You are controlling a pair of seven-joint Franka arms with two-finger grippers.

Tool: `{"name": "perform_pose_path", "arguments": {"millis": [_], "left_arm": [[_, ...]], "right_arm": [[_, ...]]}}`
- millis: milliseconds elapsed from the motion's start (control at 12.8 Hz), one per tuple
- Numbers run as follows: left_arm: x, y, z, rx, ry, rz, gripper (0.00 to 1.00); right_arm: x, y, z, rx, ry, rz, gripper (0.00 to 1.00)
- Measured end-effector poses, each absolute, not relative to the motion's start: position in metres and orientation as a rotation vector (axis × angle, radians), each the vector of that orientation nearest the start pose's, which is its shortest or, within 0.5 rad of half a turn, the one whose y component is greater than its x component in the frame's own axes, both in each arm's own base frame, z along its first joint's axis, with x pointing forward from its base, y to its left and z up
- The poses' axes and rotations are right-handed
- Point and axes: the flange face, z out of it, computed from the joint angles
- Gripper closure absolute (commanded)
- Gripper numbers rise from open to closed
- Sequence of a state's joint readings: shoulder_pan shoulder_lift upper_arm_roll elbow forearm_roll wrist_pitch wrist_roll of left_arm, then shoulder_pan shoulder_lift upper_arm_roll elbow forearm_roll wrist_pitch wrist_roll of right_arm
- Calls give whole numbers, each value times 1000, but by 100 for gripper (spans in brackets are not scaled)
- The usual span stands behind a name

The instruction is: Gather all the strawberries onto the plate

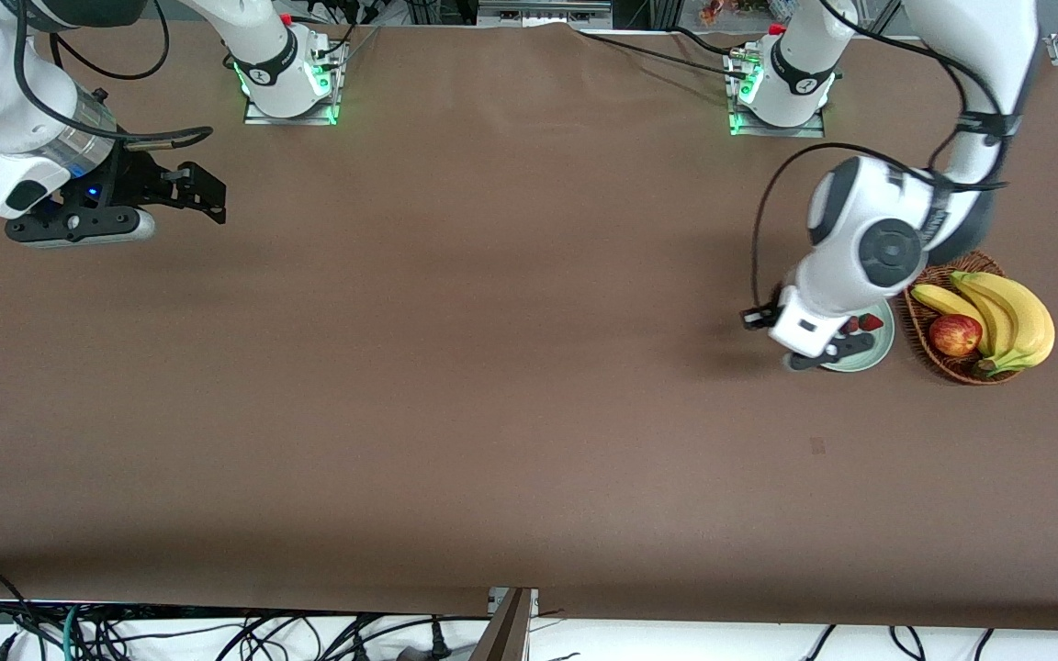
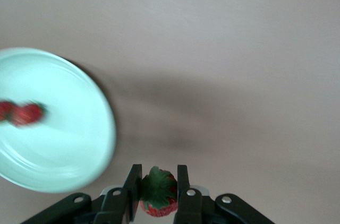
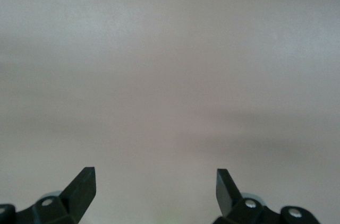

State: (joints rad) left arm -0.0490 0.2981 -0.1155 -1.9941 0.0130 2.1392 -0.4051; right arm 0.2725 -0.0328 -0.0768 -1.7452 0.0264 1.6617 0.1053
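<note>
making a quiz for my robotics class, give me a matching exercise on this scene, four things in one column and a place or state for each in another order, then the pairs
Things:
1. left gripper
2. right gripper
3. apple
4. two strawberries

Places or states:
A. lying on the plate
B. in the wicker basket, beside the bananas
C. open and holding nothing, over bare table at the right arm's end
D. shut on a strawberry by the plate's edge

Pairs: 1-D, 2-C, 3-B, 4-A

2 white arms [image 1: 869, 248] with black cables, green-lit bases [image 1: 290, 87], black tools.
</note>
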Motion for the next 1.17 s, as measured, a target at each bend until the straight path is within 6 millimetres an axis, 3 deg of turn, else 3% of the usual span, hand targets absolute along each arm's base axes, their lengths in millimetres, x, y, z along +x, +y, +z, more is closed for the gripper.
{"name": "perform_pose_path", "arguments": {"millis": [234,390,468,625,937,1015,1171], "left_arm": [[574,-15,271,-3139,-179,281,86],[562,9,235,-3150,-114,232,84],[555,12,220,-3148,-105,228,76],[548,9,206,-3146,-93,245,0],[553,4,219,-3153,-38,209,0],[557,4,233,-3156,-32,185,0],[566,3,283,-3165,-24,148,0]], "right_arm": [[536,109,569,-3116,-140,81,0],[536,108,569,-3116,-148,80,0],[536,108,569,-3116,-146,80,0],[537,103,569,-3116,-136,80,0],[540,89,569,-3114,-138,80,0],[540,89,569,-3113,-141,78,0],[539,92,569,-3113,-153,76,0]]}}
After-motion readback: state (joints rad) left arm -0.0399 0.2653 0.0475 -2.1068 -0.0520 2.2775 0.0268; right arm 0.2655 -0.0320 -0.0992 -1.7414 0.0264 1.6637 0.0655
